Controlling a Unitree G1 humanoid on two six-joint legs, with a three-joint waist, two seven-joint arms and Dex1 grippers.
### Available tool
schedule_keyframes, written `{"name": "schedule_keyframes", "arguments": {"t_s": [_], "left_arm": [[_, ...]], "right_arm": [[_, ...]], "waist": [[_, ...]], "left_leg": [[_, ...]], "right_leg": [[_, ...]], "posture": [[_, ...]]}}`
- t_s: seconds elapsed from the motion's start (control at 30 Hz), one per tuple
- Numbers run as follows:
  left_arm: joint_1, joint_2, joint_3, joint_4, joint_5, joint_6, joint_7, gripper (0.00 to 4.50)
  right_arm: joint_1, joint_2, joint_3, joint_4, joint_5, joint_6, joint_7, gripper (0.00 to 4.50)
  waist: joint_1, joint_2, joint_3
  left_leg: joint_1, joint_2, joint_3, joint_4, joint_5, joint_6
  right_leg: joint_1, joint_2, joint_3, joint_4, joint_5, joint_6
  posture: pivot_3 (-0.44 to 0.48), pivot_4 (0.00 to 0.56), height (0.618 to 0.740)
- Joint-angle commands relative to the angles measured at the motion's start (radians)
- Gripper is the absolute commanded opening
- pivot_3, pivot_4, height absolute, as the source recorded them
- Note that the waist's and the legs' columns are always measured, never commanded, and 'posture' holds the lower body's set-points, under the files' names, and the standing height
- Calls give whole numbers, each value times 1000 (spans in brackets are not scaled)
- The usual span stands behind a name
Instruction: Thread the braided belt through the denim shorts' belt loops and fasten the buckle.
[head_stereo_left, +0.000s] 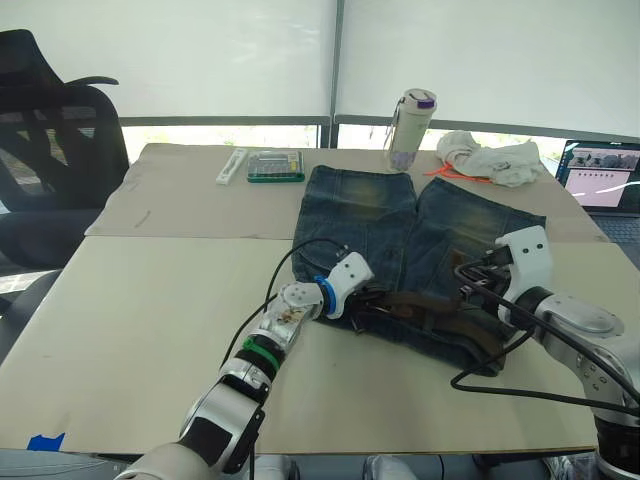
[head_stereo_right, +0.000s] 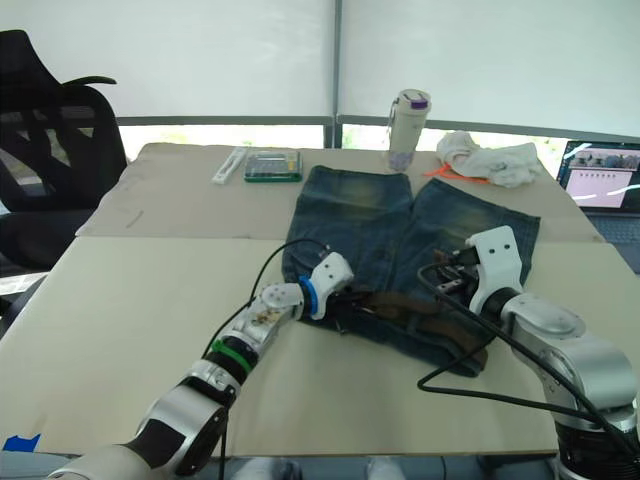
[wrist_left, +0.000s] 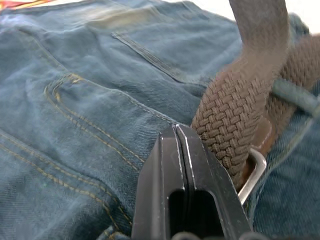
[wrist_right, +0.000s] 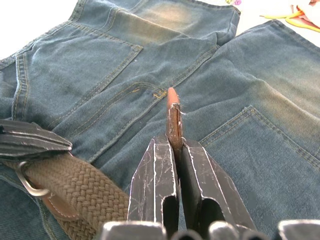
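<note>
On the worktop (head_stereo_left: 150, 330) the denim shorts (head_stereo_left: 400, 225) lay flat with the waistband toward us, so we could reach it easily. Along that waistband ran the braided belt (head_stereo_left: 425, 305), brown and long, and it looked partly threaded, but we could not tell through how many belt loops. Our left pincer (wrist_left: 181, 150) was pressed together with nothing between its fingers. It was moving just over the denim just beside the belt, close to the buckle (wrist_left: 252, 172). The silver buckle peeked out under a folded bend of the belt. Our right pincer (wrist_right: 172, 150) was pinching the belt's thin brown tip (wrist_right: 173, 117), which stood up between the fingers. We think we held the tip so we could feed it toward the buckle. Farther back stood a bottle (head_stereo_left: 410, 128), a white cloth (head_stereo_left: 490, 158) and a small green case (head_stereo_left: 275, 166), well away from the job.
</note>
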Motion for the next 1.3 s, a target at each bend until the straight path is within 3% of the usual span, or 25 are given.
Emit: {"name": "schedule_keyframes", "arguments": {"t_s": [0.03, 0.23, 0.4, 0.53, 0.7, 0.87, 1.03, 1.3], "left_arm": [[14, -14, -119, 110, 136, 4, 11, 41], [-11, -65, -93, 179, 150, 64, 78, 41], [-24, -123, 173, 61, -124, 80, 66, 41], [-64, -75, 326, -101, -266, 152, 87, 41], [-87, 5, 384, -224, -293, 191, 138, 41], [-34, 50, 313, -395, -241, 179, 145, 41], [48, 30, 214, -577, -240, 214, 118, 41], [84, 18, 132, -624, -140, 158, 202, 41]], "right_arm": [[-30, -7, -60, -37, 6, 16, -10, 0], [-39, -4, -78, -47, 8, 30, -15, 0], [-60, 53, -127, -57, 54, 51, -37, 0], [-126, 174, -211, -40, 154, 77, -111, 0], [-245, 362, -290, -5, 272, 58, -274, 0], [-363, 653, -335, 41, 412, -33, -536, 0], [-411, 807, -339, 73, 552, -142, -711, 0], [-398, 788, -246, 106, 636, -233, -801, 0]], "waist": [[6, 0, -2], [25, -1, -8], [21, 0, -8], [9, 0, -6], [-11, 2, -5], [-14, 3, -5], [-10, 3, -4], [-34, 5, -3]], "left_leg": [[0, 0, 0, 1, 0, 1], [1, 0, -3, 6, -2, 4], [-4, 1, -6, 10, -3, 4], [-8, 0, -6, 10, -2, 3], [-6, 0, -7, 9, 0, 0], [-5, -1, -6, 8, 4, -7], [-6, -1, -5, 8, 5, -8], [-3, -1, -3, 6, 6, -11]], "right_leg": [[1, 0, 0, 0, 0, 0], [4, -1, -1, 0, 0, 0], [1, -2, -3, 2, 1, 1], [-3, -2, -3, 5, 1, 1], [-3, -1, -3, 14, 1, 1], [-3, 0, -3, 15, 1, 1], [-3, 0, -3, 14, 1, 1], [-3, 2, 0, 14, 0, 1]], "posture": [[0, 150, 737], [0, 150, 737], [0, 150, 737], [0, 150, 737], [0, 150, 737], [0, 150, 737], [0, 150, 737], [0, 150, 737]]}}
